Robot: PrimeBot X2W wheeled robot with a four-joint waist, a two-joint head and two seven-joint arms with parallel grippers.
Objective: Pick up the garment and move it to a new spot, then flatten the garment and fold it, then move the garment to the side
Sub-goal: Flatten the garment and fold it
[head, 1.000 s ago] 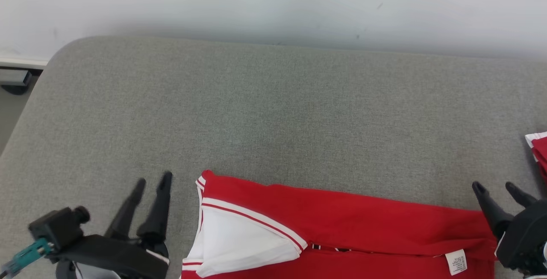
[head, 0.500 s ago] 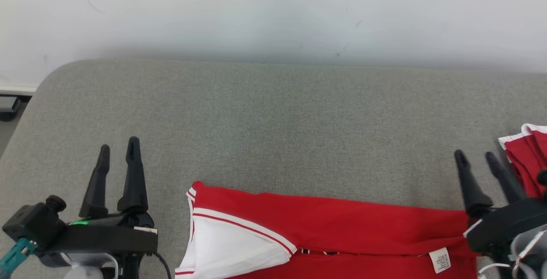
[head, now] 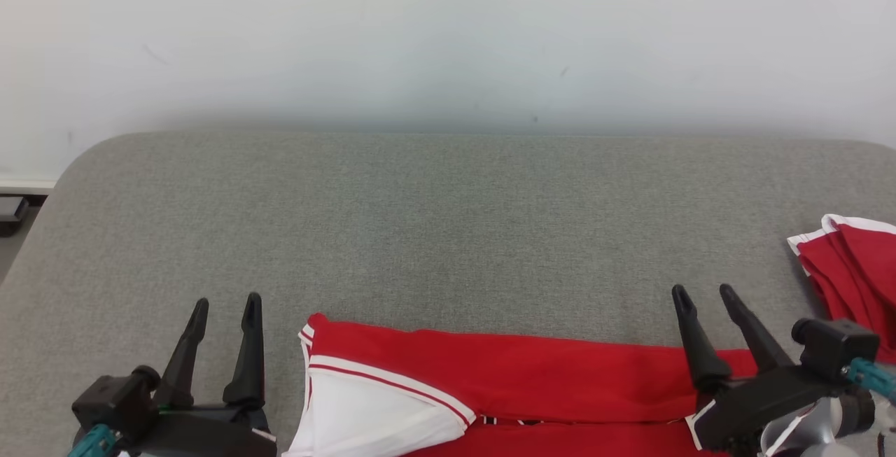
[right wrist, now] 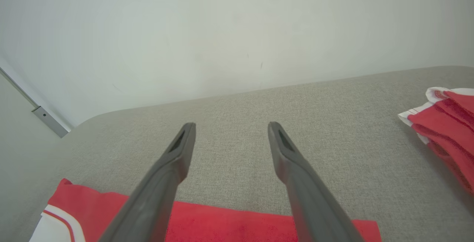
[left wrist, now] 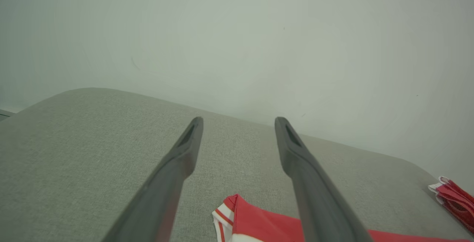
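The garment [head: 532, 387] is red with a white, red-striped sleeve and lies flat at the near edge of the grey padded surface [head: 448, 219]. To the left of its sleeve end my left gripper [head: 226, 301] stands open and apart from the cloth. My right gripper [head: 701, 290] is open above the garment's right end, and its body hides that corner. In the left wrist view the open left gripper [left wrist: 239, 120] holds nothing, with the garment's corner [left wrist: 259, 223] below it. The right gripper [right wrist: 231, 125] is likewise empty above the garment's far edge [right wrist: 229, 223].
A second bunched red and white garment [head: 850, 261] lies at the surface's right edge, also in the wrist views [left wrist: 453, 201] [right wrist: 444, 119]. A pale wall rises behind the surface. The surface's rounded left corner drops to the floor by a dark object [head: 10, 208].
The head camera has tilted up, so everything sits lower in the picture. My right gripper has come inward over the garment's right end. The left gripper has drawn back a little. Both stay open.
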